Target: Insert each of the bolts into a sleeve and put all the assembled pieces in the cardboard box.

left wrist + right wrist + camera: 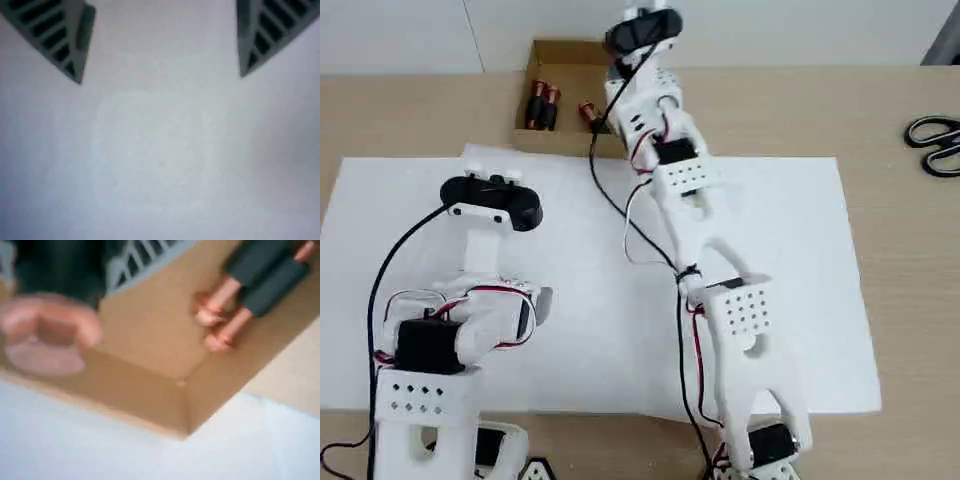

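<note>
Nearest you, the left hand [160, 77] hangs over the white sheet [590, 300] with its fingers spread, holding nothing. Farther out, the right hand [600, 118] pinches an assembled piece [50, 335], its copper bolt head protruding from the dark sleeve, over the cardboard box [570, 70] close to its near wall. I judge this to be the drop-off step: carry it clear of that wall, then part the fingers. Two finished pieces [543, 105] lie side by side on the box floor and should be avoided, while the scissors [935, 145] lie well apart on the bench [880, 100].
</note>
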